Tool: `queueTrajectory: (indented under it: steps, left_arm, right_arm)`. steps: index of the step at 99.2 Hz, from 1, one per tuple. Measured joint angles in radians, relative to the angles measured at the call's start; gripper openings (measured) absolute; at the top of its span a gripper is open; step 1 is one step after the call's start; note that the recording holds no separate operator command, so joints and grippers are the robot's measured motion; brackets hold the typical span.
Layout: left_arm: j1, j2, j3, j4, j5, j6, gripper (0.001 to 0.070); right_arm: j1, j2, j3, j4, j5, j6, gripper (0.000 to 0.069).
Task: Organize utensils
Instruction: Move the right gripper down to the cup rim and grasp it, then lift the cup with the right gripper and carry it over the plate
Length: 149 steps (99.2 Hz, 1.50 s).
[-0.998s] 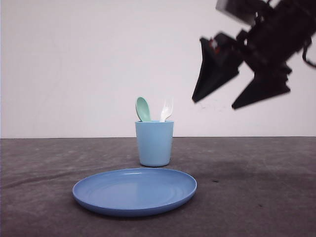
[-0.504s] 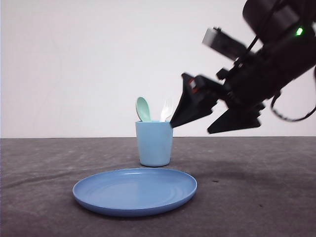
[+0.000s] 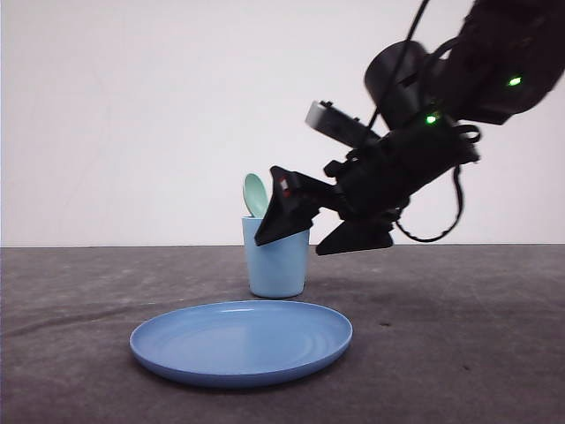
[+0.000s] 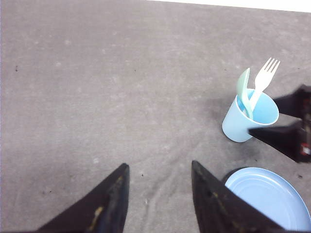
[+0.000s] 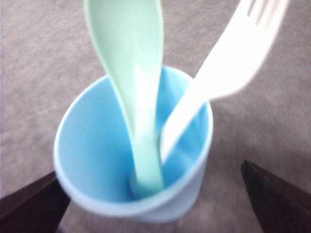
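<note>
Front view, nearest item: blue round plate [image 3: 240, 343], flat on the dark grey table [image 3: 459, 353], bare on top. Just behind it stands the light blue cup [image 3: 276, 256], upright, close to the plate's far rim but not touching it as far as I can tell.

Both utensils are in the cup, handles down, working ends up. Mint-green spoon [image 3: 255, 194] leans against the cup's left side, bowl above the rim. White fork [image 5: 228, 68] leans to the other side; in the front view my right arm covers it. Left wrist view confirms: spoon [image 4: 244, 92] and fork [image 4: 262, 80] side by side in the cup [image 4: 245, 121], tines uppermost, plate [image 4: 272, 196] just beside.

My right gripper [image 3: 296, 231] is at the cup's rim, pointing down and to the left. Fingers apart, holding nothing: right wrist view shows one finger [image 5: 31, 206] on each side of the cup [image 5: 131, 160], the spoon [image 5: 133, 97] and fork between them. Contact with the cup wall: cannot tell.

My left gripper [image 4: 158, 204] hangs over bare table, well apart from the cup. Fingers spread, nothing between them.

Behind everything, a plain white wall [image 3: 132, 115].
</note>
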Motion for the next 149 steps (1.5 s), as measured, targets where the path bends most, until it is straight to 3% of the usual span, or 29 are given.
queueTrajectory:
  steps: [28, 48, 72, 97, 120, 149]
  left_arm:
    - [0.0, 0.0, 0.0, 0.0, 0.0, 0.0, 0.0233]
    - [0.0, 0.0, 0.0, 0.0, 0.0, 0.0, 0.0233]
    - [0.0, 0.0, 0.0, 0.0, 0.0, 0.0, 0.0233]
    - [0.0, 0.0, 0.0, 0.005, 0.0, 0.001, 0.0233]
    - [0.0, 0.0, 0.0, 0.004, 0.0, 0.001, 0.0233]
    - [0.0, 0.0, 0.0, 0.004, 0.0, 0.001, 0.0233]
  right_arm:
    - [0.018, 0.05, 0.1, -0.053, 0.0, -0.005, 0.0678]
    - [0.018, 0.06, 0.1, -0.066, 0.0, -0.012, 0.0516]
    - [0.019, 0.04, 0.1, -0.098, 0.001, -0.012, 0.0501]
    - [0.021, -0.117, 0.1, -0.192, -0.002, -0.012, 0.05]
    - [0.055, -0.291, 0.095, -0.431, -0.001, -0.05, 0.05]
    - [0.139, -0.573, -0.07, -0.441, 0.053, -0.071, 0.05]
